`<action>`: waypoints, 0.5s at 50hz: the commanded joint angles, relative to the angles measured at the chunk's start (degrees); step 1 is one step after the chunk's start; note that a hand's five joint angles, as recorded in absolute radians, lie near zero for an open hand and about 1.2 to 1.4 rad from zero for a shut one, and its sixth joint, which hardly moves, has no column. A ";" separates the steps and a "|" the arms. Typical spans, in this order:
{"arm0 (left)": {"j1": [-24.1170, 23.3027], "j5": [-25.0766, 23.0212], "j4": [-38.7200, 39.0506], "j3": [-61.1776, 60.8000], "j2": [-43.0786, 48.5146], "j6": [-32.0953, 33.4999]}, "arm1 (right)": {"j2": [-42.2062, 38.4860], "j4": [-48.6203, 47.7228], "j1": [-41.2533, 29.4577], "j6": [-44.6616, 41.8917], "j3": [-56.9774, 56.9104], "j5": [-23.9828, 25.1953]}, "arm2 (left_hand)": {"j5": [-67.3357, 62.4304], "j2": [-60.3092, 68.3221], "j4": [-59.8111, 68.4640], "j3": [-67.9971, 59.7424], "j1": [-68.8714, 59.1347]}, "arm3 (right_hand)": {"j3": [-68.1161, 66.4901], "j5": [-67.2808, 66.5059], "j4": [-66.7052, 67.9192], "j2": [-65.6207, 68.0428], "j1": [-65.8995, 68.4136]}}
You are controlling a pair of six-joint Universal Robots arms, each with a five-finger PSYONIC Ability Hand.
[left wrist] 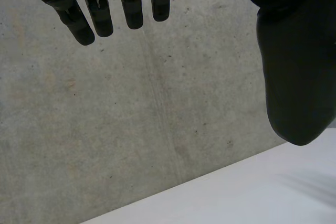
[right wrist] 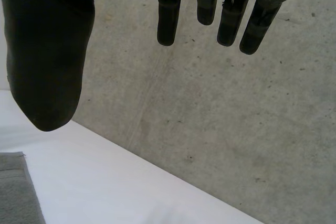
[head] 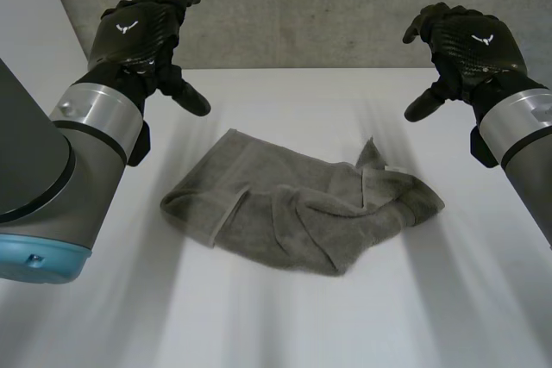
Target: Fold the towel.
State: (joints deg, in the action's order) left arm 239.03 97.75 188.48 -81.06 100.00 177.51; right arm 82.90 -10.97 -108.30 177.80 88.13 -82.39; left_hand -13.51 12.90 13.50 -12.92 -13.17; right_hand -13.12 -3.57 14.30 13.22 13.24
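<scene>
At the middle of the white table (head: pixel 259 325): a grey towel (head: pixel 297 213), lying crumpled in one loose heap, wider across than deep. Flatter toward the left arm's side, with a hemmed edge showing; bunched and wrinkled toward the right arm's side, one corner poking up. Touched by neither hand.

Above the table's far left, well apart from the towel: left hand (head: pixel 142 32), raised, back turned upward, thumb pointing down and inward. Seen from the left wrist: fingers (left wrist: pixel 100 3) straight and slightly spread, thumb (left wrist: pixel 296 66) held wide of them, nothing between. Apart and empty, with a grey concrete wall (left wrist: pixel 131 129) and a strip of table beyond.

Above the far right, likewise well apart from the towel: right hand (head: pixel 466 40), raised at about the same height, thumb angled down and inward. Seen from the right wrist: fingers (right wrist: pixel 170 9) straight, thumb (right wrist: pixel 47 51) well clear of them, nothing held — apart and empty too. Beyond that thumb's tip, a hemmed corner of the towel (right wrist: pixel 16 192), flat on the table.
</scene>
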 commanded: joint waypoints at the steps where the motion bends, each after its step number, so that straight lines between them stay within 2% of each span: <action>1: 0.12 -0.02 -0.22 -0.07 0.29 0.03 | -0.46 0.51 0.29 -0.35 -0.50 -0.05 | 11.45 -0.84 -1.43 0.86 1.10 | 3.12 3.57 -4.30 -3.22 -3.24; 7: 0.12 -0.37 -0.48 0.81 1.96 0.21 | -1.86 2.53 0.37 -1.23 -1.82 0.65 | 13.30 -2.69 -3.28 2.71 2.95 | 3.12 3.57 -4.30 -3.22 -3.24; 12: 0.12 -0.90 -1.01 2.40 6.00 1.18 | -6.87 5.08 0.29 -5.36 -4.89 0.91 | 13.13 -2.52 -3.11 2.54 2.78 | 3.12 3.57 -4.30 -3.22 -3.24; 17: 0.21 -1.07 -3.21 5.21 12.24 5.04 | -13.11 7.81 -0.33 -13.71 -7.27 1.97 | 13.13 -2.52 -3.11 2.54 2.78 | 2.36 2.81 -3.54 -2.46 -2.48; 19: 0.21 -1.34 -4.96 6.61 16.70 8.89 | -17.75 8.60 -0.68 -20.80 -7.79 3.72 | 13.13 -2.52 -3.11 2.54 2.78 | 0.36 0.81 -1.54 -0.46 -0.48; 20: 0.21 -1.34 -4.97 6.61 16.72 8.91 | -17.77 8.60 -0.68 -20.83 -7.79 3.73 | 13.13 -2.52 -3.11 2.54 2.78 | 0.34 0.79 -1.52 -0.44 -0.46; 22: 0.21 -2.21 -5.67 7.49 21.18 12.67 | -22.84 8.34 -1.90 -27.04 -7.97 5.74 | 13.13 -2.52 -3.11 2.54 2.78 | -5.01 -4.56 3.83 4.91 4.89; 23: 0.21 -2.22 -5.67 7.49 21.21 12.69 | -22.87 8.34 -1.91 -27.07 -7.97 5.75 | 13.13 -2.52 -3.11 2.54 2.78 | -5.04 -4.59 3.86 4.94 4.92; 25: 0.21 -3.18 -5.76 7.84 24.97 14.79 | -27.77 8.25 -2.52 -31.01 -8.84 6.36 | 13.13 -2.52 -3.11 2.54 2.78 | -9.57 -9.12 8.39 9.47 9.44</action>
State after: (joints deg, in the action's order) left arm 239.23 96.12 183.76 -74.47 117.35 186.73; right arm 64.27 -2.57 -109.33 156.52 80.26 -78.43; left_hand -12.16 12.75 13.34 -12.77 -13.02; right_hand -17.38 -7.72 17.21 17.24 17.11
